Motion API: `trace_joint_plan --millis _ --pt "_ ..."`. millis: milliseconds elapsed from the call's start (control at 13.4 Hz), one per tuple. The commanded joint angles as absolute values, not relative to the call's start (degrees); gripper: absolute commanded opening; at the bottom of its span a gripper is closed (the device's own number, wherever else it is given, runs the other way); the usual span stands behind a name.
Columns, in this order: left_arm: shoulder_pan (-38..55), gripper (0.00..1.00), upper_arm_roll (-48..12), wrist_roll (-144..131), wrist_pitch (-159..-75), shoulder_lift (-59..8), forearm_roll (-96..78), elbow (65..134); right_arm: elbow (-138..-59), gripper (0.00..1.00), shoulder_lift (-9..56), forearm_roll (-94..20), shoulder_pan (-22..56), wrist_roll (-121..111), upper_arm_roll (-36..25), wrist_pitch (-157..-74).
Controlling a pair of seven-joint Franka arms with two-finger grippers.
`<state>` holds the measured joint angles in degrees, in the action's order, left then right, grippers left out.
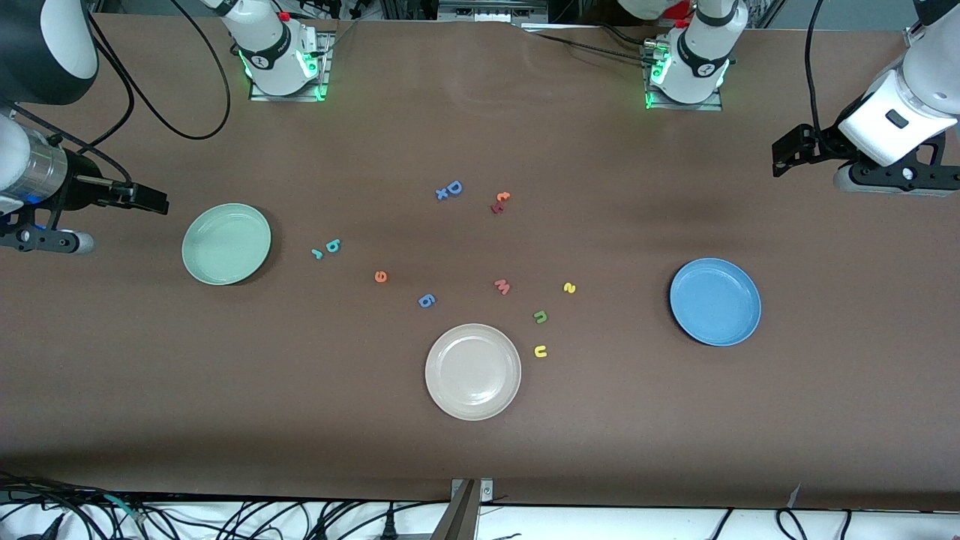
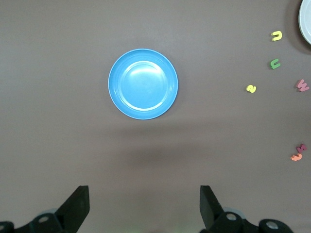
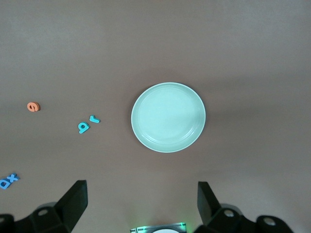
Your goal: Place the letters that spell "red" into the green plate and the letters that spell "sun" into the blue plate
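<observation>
The pale green plate [image 1: 226, 244] [image 3: 168, 117] lies empty toward the right arm's end. Beside it on the table are the teal r [image 1: 317, 253] [image 3: 95, 119], the teal d [image 1: 333, 245] [image 3: 84, 127] and the orange e [image 1: 381, 277] [image 3: 33, 107]. The blue plate [image 1: 715, 301] [image 2: 143, 83] lies empty toward the left arm's end. The yellow s [image 1: 569, 287] [image 2: 251, 88], green n [image 1: 541, 316] [image 2: 275, 63] and yellow u [image 1: 540, 351] [image 2: 276, 35] lie between it and the middle. My left gripper [image 1: 780, 159] [image 2: 145, 204] hangs open over bare table. My right gripper [image 1: 159, 201] [image 3: 142, 201] is open too, above table beside the green plate.
An off-white plate [image 1: 472, 371] lies near the front camera in the middle. Loose letters around it: a pink w [image 1: 502, 286], a blue g [image 1: 427, 301], a blue D [image 1: 454, 187] with a small x, and an orange and red pair [image 1: 499, 202].
</observation>
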<state>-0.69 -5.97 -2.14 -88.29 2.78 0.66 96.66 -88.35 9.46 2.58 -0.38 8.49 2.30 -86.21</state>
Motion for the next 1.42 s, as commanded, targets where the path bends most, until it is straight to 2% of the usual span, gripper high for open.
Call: trace_joint_plan --millis 0,1341 --pt "-0.4 1.0 -5.8 -1.2 -88.2 3.7 1.0 97.1 -88.9 1.0 8.3 1.5 -0.4 7.8 2.3 -85.6" --pt "-0.4 1.0 -5.8 -1.2 -88.2 3.7 1.0 97.1 -89.0 1.0 8.3 1.5 -0.3 8.3 3.8 -85.7"
